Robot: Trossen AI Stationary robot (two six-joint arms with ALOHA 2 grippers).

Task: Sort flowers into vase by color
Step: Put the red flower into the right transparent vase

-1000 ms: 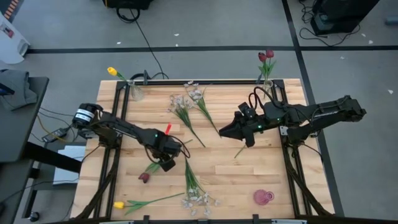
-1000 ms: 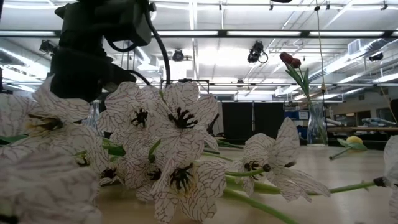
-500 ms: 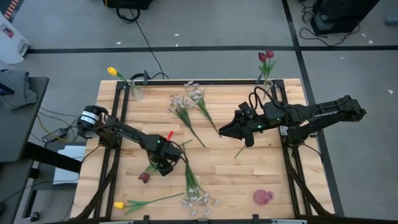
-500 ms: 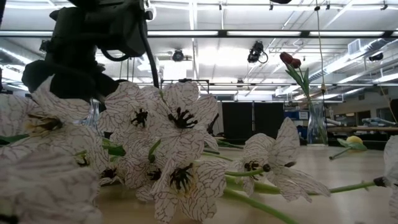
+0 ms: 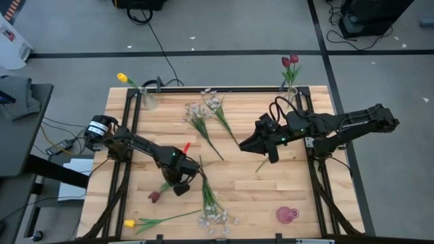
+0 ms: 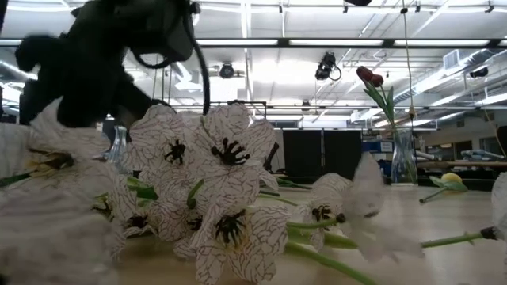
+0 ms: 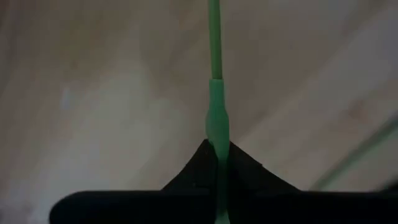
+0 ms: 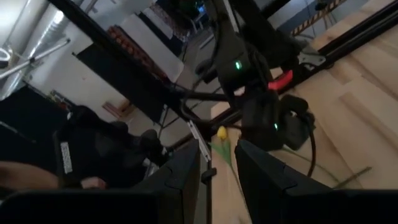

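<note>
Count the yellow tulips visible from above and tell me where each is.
2. One yellow tulip stands in the vase at the table's far left corner; the other yellow tulip lies flat near the front left edge. Others may be hidden.

Dark red tulip (image 5: 155, 196), seemingly stem-pinched.

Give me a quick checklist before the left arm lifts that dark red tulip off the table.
1. Left hand shut on the stem: ok.
2. It's the dark red tulip: ok, the stem runs from the left hand to that bloom.
3. Whitish spray clear of the left hand: cannot tell, it lies right beside it.
4. Clear vase upright at the far right corner, already holding red tulips: ok.
5. Right hand out of the way: not ok, it hangs over mid-table between the left hand and that vase.
</note>
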